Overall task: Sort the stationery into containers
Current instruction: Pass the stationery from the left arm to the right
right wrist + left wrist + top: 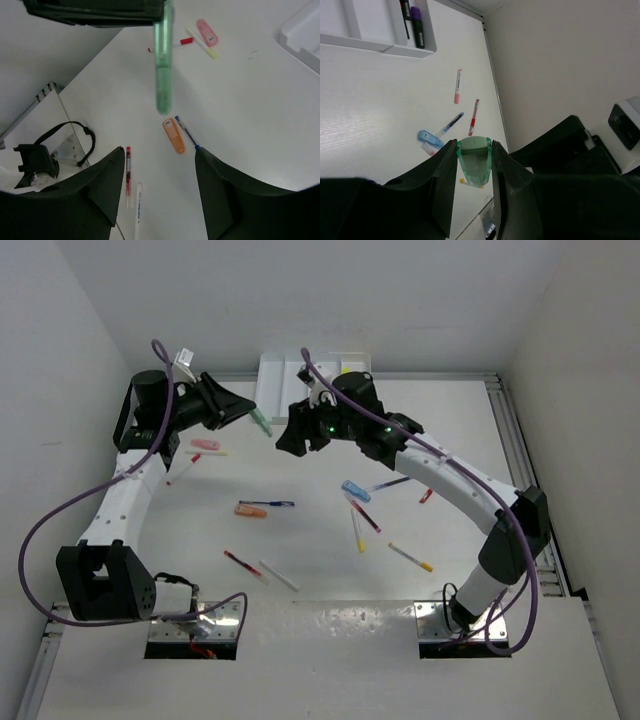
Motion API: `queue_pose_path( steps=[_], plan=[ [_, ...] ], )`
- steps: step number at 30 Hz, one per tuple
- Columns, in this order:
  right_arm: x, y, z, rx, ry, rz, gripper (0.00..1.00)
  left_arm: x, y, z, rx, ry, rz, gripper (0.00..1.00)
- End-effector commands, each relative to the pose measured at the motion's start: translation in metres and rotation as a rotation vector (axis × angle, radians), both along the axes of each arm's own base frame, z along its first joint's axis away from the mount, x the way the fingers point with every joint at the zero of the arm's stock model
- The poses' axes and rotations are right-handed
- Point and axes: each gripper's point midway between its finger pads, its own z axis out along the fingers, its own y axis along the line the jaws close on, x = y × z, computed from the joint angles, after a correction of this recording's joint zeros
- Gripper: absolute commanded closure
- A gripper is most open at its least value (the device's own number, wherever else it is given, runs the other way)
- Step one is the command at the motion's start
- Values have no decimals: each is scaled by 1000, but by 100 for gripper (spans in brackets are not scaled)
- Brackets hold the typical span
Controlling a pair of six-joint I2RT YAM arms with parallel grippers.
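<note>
My left gripper (474, 145) is shut on a green highlighter (474, 161), held above the table at the back (260, 423). The right gripper (159, 151) stands open with nothing between its fingers, just right of that highlighter (163, 75) in the top view (291, 436). The white divided tray (285, 375) sits at the far edge, with a purple highlighter (416, 20) and a black pen in one compartment. Loose on the table lie an orange highlighter (173, 135), a blue pen (187, 133), a blue highlighter (356, 490) and a pink highlighter (205, 445).
More pens are scattered mid-table: a red pen (240, 562), a white pen (278, 575), a yellow pen (358, 530) and a yellow-tipped pen (411, 557). Purple cables loop from both arms. Silver base plates (195, 625) sit at the near edge. White walls close in on three sides.
</note>
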Motion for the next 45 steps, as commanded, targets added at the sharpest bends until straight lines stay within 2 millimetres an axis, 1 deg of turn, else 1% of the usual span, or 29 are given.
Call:
queue_pose_path(
  steps=[1,7,9,10,11,15,16,17,22,25,26,27,31,32,33,34,35,36,37,39,40,41,42,43,44,45],
  plan=[
    [-5,18,37,62,-87,25,43,-9,-7,29,-77,-50,-21,100],
    [-10,30,43,79,-97,60,44,-10,-9,28,-99,-36,-27,100],
    [-6,31,43,73,-107,48,45,-11,-10,27,-114,-26,-27,100],
    [-4,32,43,72,-107,40,46,-12,-11,22,-119,-11,-30,100],
    [0,30,42,66,-113,22,47,-11,-11,28,-125,-39,-35,100],
    [10,29,38,50,-119,-21,49,-14,-10,25,-174,-1,-38,100],
    [11,30,37,51,-114,-26,49,-14,-9,28,-188,-12,-39,100],
    [11,31,37,52,-113,-23,49,-16,-9,23,-222,21,-37,100],
    [11,33,39,58,-117,-24,52,-19,-10,25,-264,34,-39,100],
    [14,33,40,57,-125,-35,59,-21,-11,26,-280,43,-45,100],
    [13,34,40,57,-125,-32,64,-22,-10,25,-282,46,-43,100],
    [14,34,40,59,-127,-34,66,-22,-10,21,-285,59,-39,100],
    [12,36,37,60,-124,-13,75,-23,-10,18,-298,72,-37,100],
    [13,36,37,60,-127,-14,82,-24,-10,18,-299,72,-39,100],
    [13,36,35,54,-130,-14,86,-24,-10,17,-296,71,-39,100],
    [14,36,35,51,-135,-15,90,-25,-10,18,-292,66,-41,98],
    [15,35,34,46,-140,-17,97,-25,-10,18,-291,66,-38,80],
    [17,33,34,37,-150,-25,100,-24,-7,16,-280,69,-28,57],
    [20,31,34,33,-154,-36,100,-23,-7,16,-271,57,-23,57],
    [23,28,32,29,-154,-45,100,-22,-4,15,-257,55,-12,47],
    [28,24,32,30,-154,-57,100,-19,-2,13,-251,59,2,37],
    [31,21,31,30,-151,-66,100,-19,0,8,-244,90,17,14],
    [34,18,31,31,-151,-76,100,-16,5,3,-207,74,29,3],
    [42,11,32,35,-156,-96,100,-9,14,7,-175,48,69,0],
    [48,6,31,35,-157,-112,100,-10,20,-3,-149,100,96,0],
    [60,-6,31,33,-160,-142,100,-6,29,-6,-96,73,118,0]
  ],
)
